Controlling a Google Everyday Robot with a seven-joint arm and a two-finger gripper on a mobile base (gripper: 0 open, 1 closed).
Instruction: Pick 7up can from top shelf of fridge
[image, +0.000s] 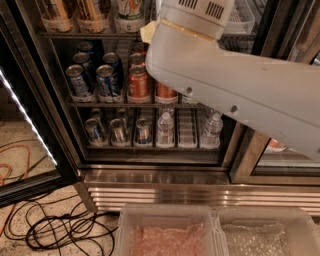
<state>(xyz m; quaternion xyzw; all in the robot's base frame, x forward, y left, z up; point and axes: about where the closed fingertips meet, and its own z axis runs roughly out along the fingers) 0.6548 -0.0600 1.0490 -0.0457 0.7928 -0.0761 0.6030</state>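
The gripper is out of view, past the top edge beyond the arm's vented wrist housing (197, 15) at 12 o'clock, so its state cannot be told; the 7up can (130, 11) stands upright on the top shelf (75, 34) of the fridge (150, 176), just beside that housing at its 9 o'clock; the reach likely needs a leftward shift toward a vertical can.
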